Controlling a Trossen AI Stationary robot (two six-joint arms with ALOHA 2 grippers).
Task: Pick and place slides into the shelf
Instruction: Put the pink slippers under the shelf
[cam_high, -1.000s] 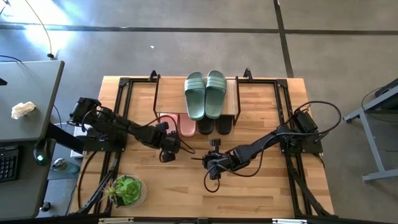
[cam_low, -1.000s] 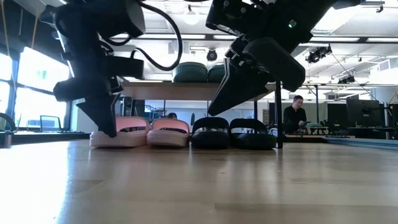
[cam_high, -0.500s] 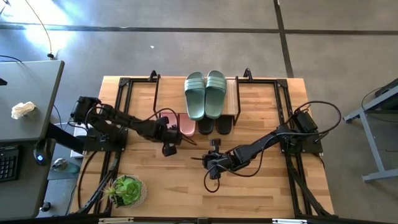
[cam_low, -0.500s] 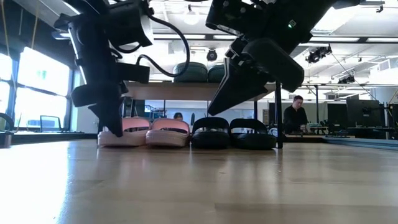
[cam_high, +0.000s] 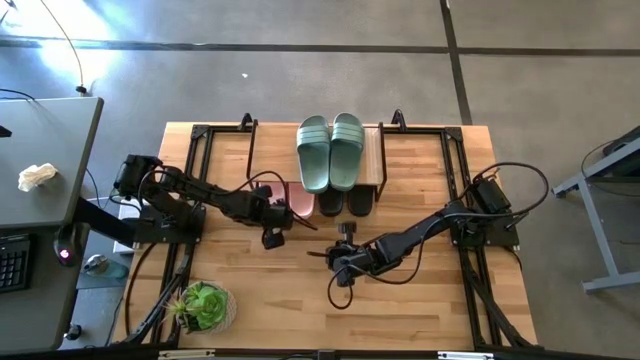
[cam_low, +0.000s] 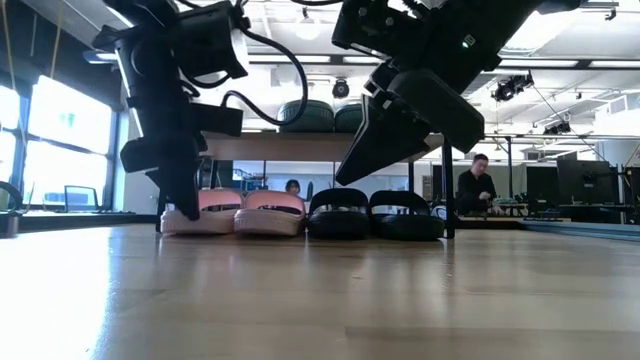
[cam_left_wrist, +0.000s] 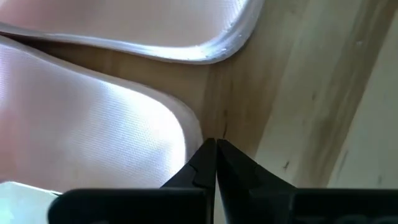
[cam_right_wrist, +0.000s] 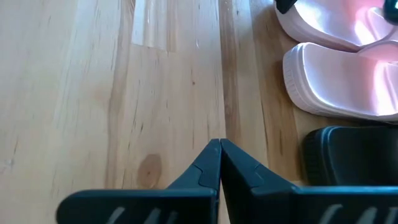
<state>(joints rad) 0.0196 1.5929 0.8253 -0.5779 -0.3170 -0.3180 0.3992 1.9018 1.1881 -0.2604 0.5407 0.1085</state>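
Observation:
The shelf stands at the table's far middle, and the green slides lie on its plank. Under the plank, on the tabletop, the pink slides and the black slides sit side by side with their heels toward the near edge. My left gripper is shut, and its tip is at the heel of the left pink slide. My right gripper is shut and hangs over bare wood in front of the black pair, touching nothing. My left gripper sets the tip of its shut fingers against the rounded heel rim of the left pink slide. It slants steeply down from the table's near left side. The slide lies flat on the tabletop beside its mate.
A potted plant stands at the near left corner. Black frame rails run along both table sides. Bare wood lies in front of the shelf. People sit in the room behind.
My left gripper has swung toward the shelf with its fingers shut. The left pink slide has slid along the table, its heel moving in toward its mate. My right arm has kept still.

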